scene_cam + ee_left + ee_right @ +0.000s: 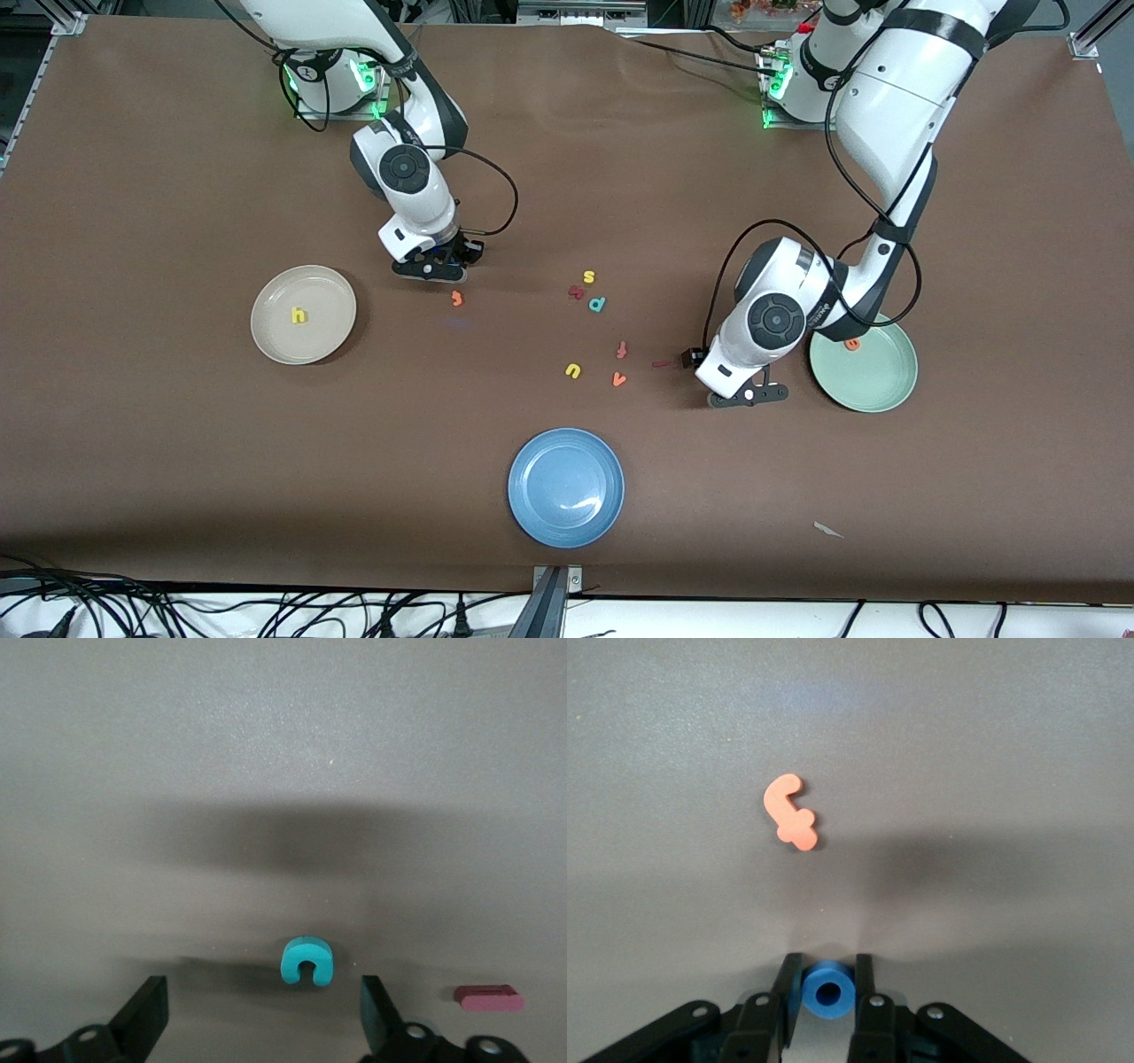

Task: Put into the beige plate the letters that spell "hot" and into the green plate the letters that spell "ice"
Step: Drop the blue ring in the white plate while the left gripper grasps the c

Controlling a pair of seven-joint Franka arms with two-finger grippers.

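With your right gripper point(827, 979) pinching the blue o point(827, 990) on the counter beside the orange t point(790, 811), lift straight up toward the beige plate point(266, 332), while your left gripper point(264, 1010), spread wide, straddles the teal c point(306, 960).

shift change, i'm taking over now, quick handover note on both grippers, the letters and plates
Right gripper: low by the beige plate, shut on the blue o.
Left gripper: open, low beside the green plate, teal c between its fingers, not gripped.
Done: yellow h in the beige plate, orange e in the green plate.
Left: o into beige; orange t, on the table next to the right gripper, into beige; c and red i, lying near the left gripper, into green.
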